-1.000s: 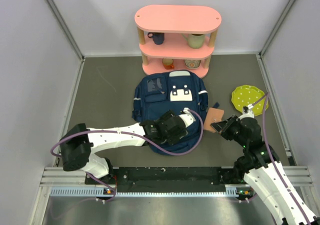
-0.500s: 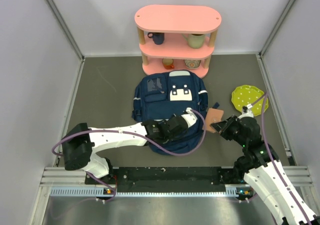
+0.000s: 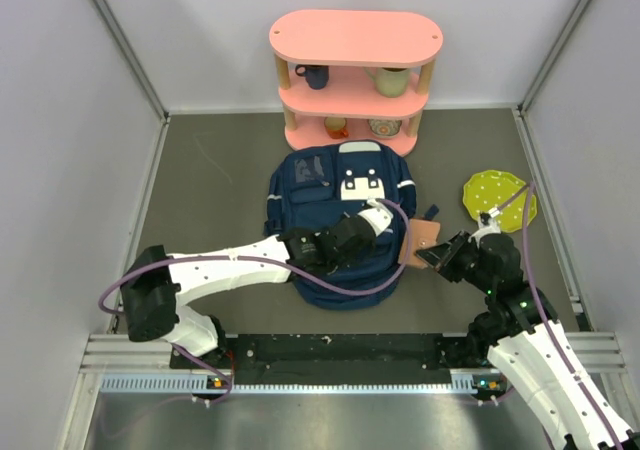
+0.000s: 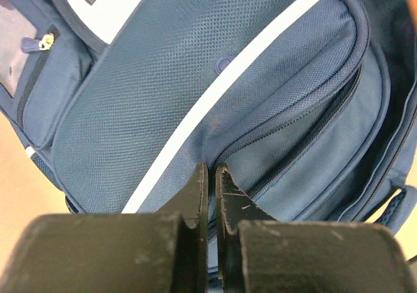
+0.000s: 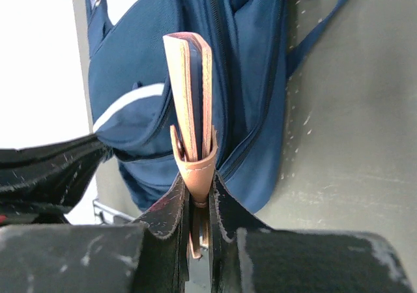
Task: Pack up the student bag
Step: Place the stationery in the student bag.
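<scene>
judging by the poses, at the step of opening the student bag (image 3: pixel 340 185), with one item ready to go in. bag lying flat and front-up in the middle of the desk (image 3: pixel 220 170), just in front of a pink shelf (image 3: pixel 355 35). left fingers (image 4: pixel 197 192) pressed nearly together, tips down at the zip seam of a front pocket; the pocket's front edge sits between them. right fingers (image 5: pixel 171 208) clamped on the strap edge of a tan notebook (image 5: pixel 189 97), held on edge just beside the bag on the right. pocket zip open.

next, most likely: holding the open pocket's front edge up with the left fingers, without bunching the soft fabric; then bringing the notebook over edge-first and sliding it in. calls for a sure hold at the seam, or risks slipping off the mesh.
</scene>
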`<state>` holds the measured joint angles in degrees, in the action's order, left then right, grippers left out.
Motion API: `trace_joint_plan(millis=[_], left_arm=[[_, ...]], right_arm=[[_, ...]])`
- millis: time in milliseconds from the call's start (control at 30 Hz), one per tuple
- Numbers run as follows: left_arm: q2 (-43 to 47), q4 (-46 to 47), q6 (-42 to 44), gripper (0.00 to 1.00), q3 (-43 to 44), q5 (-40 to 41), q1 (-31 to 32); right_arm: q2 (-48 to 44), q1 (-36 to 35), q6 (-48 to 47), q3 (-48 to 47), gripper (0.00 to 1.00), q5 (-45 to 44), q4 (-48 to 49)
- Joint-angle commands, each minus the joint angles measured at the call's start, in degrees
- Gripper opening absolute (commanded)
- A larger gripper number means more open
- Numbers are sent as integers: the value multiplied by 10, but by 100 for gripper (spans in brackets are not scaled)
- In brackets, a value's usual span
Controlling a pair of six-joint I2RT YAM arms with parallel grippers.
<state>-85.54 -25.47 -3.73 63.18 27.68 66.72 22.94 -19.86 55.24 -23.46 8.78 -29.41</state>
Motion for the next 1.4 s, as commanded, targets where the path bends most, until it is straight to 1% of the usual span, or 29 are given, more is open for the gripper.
trace_joint_plan(millis=[0, 133, 167, 233, 267, 333, 367, 467, 567, 600, 633, 700, 833, 933, 1000, 1033, 1100, 1133, 1167, 1200, 1233, 1300, 1333, 1367], left_arm=[[34, 37, -60, 0, 71, 37, -17], [42, 60, -80, 0, 87, 38, -19], [42, 60, -88, 0, 91, 50, -19], [39, 49, -101, 0, 108, 66, -21], [37, 42, -116, 0, 116, 84, -21], [28, 14, -134, 0, 143, 92, -23], [27, 5, -159, 0, 152, 97, -23], [15, -12, -192, 0, 188, 84, -24], [0, -14, -201, 0, 208, 69, -23], [-6, -17, -202, 0, 213, 67, -22], [-8, -19, -203, 0, 215, 62, -21], [-11, -19, -203, 0, 219, 57, -20], [-11, -9, -196, 0, 222, 33, -17], [-9, -1, -200, 0, 224, 27, -16], [-12, -1, -204, 0, 233, 26, -15], [-15, -1, -206, 0, 237, 25, -15], [-21, -5, -206, 0, 250, 19, -14], [-23, -5, -206, 0, 252, 17, -15], [-24, -5, -206, 0, 255, 15, -15], [-24, -5, -207, 0, 255, 11, -15], [-24, -6, -205, 0, 255, 11, -14], [-22, -10, -199, 0, 255, -1, -15], [-21, -12, -196, 0, 255, -3, -15], [-14, -12, -194, 0, 249, -7, -15]], right_arm=[[-4, 0, 29, -12, 0, 68, 43], [-12, 0, 44, -16, 0, 102, 51], [-15, -1, 50, -17, 0, 114, 50], [-19, -1, 57, -18, 0, 133, 50], [-19, -1, 62, -18, 0, 156, 50], [-17, -1, 71, -10, 0, 183, 51], [-12, -1, 82, -7, 0, 206, 51], [3, -1, 103, 10, 0, 247, 87], [19, -2, 115, 8, 0, 262, 125], [34, -1, 123, 11, 0, 267, 164], [41, -1, 132, 13, 0, 271, 182], [71, -1, 147, 10, 0, 265, 197], [126, -2, 185, 21, 0, 240, 263], [151, -13, 214, 27, 0, 200, 272], [149, -35, 241, 32, 0, 139, 285], [149, -61, 252, 29, 0, 89, 285], [146, -89, 266, 33, 0, 32, 306], [142, -126, 293, 41, 0, -36, 326], [144, -144, 309, 49, 0, -72, 363], [150, -169, 320, 59, 0, -112, 377], [158, -210, 332, 59, 0, -187, 389], [202, -243, 338, 46, 0, -242, 406], [219, -257, 350, 39, 0, -295, 403], [257, -287, 359, 33, 0, -322, 402]])
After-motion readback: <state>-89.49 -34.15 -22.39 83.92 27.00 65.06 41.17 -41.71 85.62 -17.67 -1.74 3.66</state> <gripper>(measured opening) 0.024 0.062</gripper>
